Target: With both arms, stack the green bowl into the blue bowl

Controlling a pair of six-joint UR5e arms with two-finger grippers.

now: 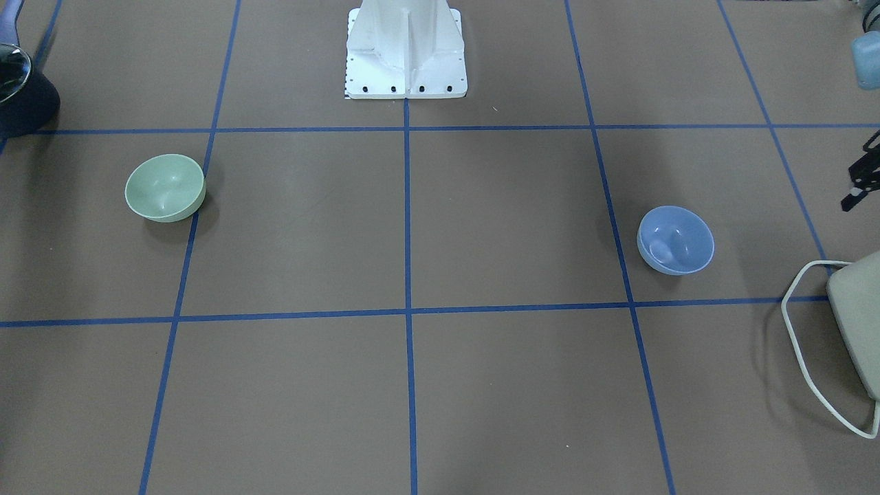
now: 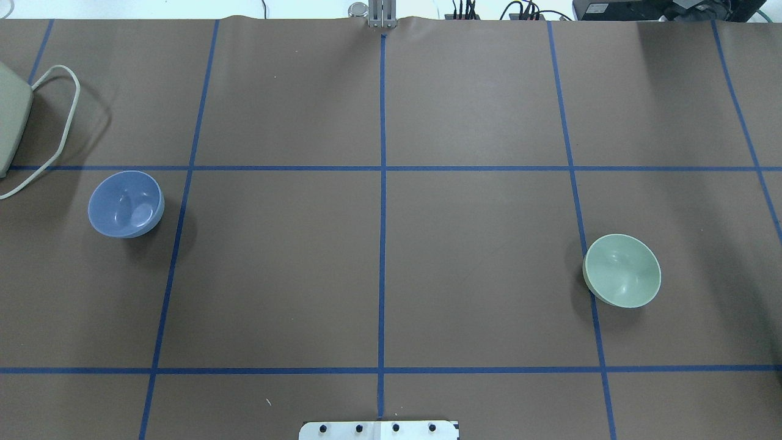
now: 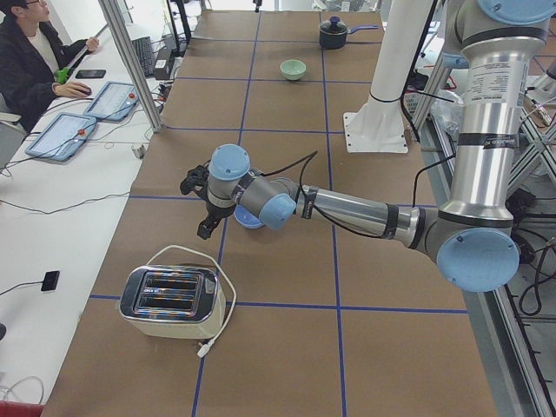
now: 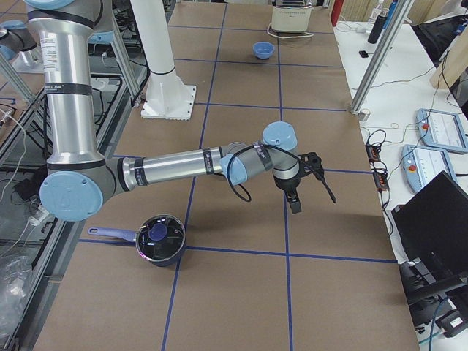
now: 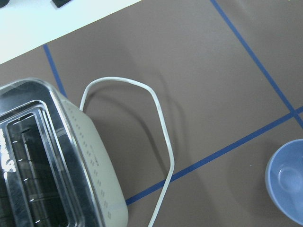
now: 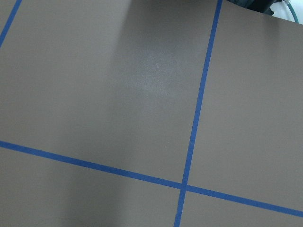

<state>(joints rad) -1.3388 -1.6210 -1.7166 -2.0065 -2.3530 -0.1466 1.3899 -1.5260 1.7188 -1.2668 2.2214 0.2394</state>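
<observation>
Brown paper covers the table [image 2: 476, 110], ruled into squares by blue tape lines [image 2: 382, 244]. Read outward from the robot's edge. You first meet the white pedestal [image 1: 405, 48] at the middle of that edge, and a dark lidded pot [image 4: 160, 239] toward its right corner.

Farther out, about midway between the robot's edge and the far edge, stand the two bowls, both upright and well apart. The green bowl [image 2: 622, 270] sits toward the right edge, just beside a tape line. The blue bowl [image 2: 126, 203] sits toward the left edge.

The right arm [image 4: 168, 168] stretches high over the right part of the table, and the right gripper [image 4: 314, 203] hangs above bare paper. The left arm [image 3: 347, 208] does the same at the left, with the left gripper [image 3: 194, 210] above the paper near the blue bowl. You cannot tell from these views how far either gripper's fingers are spread.

Farthest, by the left edge, stands a toaster [image 3: 169, 301] with its white cord [image 5: 161, 123] looped on the paper.
</observation>
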